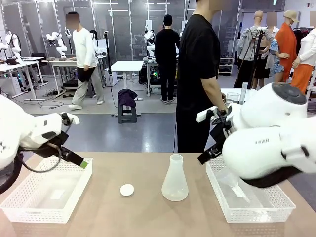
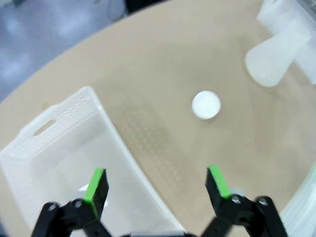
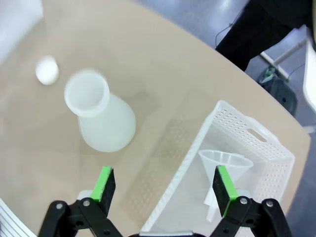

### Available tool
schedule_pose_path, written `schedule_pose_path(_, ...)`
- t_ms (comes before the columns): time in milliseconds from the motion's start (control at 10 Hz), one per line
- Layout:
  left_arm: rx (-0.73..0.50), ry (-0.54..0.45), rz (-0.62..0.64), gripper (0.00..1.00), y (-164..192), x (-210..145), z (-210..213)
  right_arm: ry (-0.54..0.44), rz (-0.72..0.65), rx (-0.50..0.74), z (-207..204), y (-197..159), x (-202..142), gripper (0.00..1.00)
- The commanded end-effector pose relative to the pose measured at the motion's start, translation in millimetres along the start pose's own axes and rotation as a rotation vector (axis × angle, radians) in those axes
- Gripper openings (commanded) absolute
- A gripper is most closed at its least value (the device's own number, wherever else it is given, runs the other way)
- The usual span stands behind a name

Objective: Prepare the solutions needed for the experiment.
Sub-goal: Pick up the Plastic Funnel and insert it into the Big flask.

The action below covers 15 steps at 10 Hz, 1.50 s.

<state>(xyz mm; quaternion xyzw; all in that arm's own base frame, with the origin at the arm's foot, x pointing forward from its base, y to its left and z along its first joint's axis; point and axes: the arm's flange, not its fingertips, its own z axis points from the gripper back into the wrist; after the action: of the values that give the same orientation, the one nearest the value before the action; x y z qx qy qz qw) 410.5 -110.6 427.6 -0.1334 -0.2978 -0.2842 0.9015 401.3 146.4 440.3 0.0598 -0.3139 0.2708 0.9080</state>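
Since left gripper (image 2: 157, 177) and right gripper (image 3: 164, 174) hang released, looks like setup: next, right rises away empty.

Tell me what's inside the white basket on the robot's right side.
A clear funnel lies in the right basket. Nothing else is visible there, but the right arm covers the basket's far end in the front view.
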Motion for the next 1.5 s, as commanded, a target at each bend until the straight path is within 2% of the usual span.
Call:
schedule_pose_path(0,-0.265,-0.089,0.097,1.0,50,4,-1,-0.095,-0.194,0.138,8,-36,0,1.0)
schedule_pose_path(100,-0.308,-0.086,0.155,1.0,61,3,4,-0.142,-0.282,0.216,11,-46,-3,1.0)
schedule_pose_path(200,-0.387,-0.101,0.211,1.0,70,2,8,-0.162,-0.309,0.249,12,-50,-6,1.0)
schedule_pose_path(300,-0.425,-0.12,0.194,1.0,73,1,12,-0.169,-0.267,0.267,13,-49,-8,1.0)
schedule_pose_path(400,-0.321,-0.114,0.157,1.0,51,-3,22,-0.109,-0.294,0.182,20,-36,0,1.0)
schedule_pose_path(700,-0.321,-0.114,0.157,1.0,51,-3,22,-0.109,-0.294,0.182,20,-36,0,1.0)
schedule_pose_path(800,-0.339,-0.115,0.184,1.0,54,-3,20,-0.122,-0.298,0.215,19,-39,-3,1.0)
schedule_pose_path(900,-0.464,-0.162,0.228,1.0,62,1,5,-0.175,-0.391,0.317,8,-44,-2,1.0)
schedule_pose_path(1000,-0.574,-0.185,0.214,1.0,69,1,-2,-0.189,-0.478,0.423,2,-52,-5,1.0)
schedule_pose_path(1200,-0.734,-0.228,0.237,1.0,81,-1,-15,-0.187,-0.606,0.528,-5,-62,-10,1.0)
schedule_pose_path(1400,-0.918,-0.284,0.177,1.0,87,-7,-26,-0.218,-0.709,0.699,-18,-66,-9,1.0)
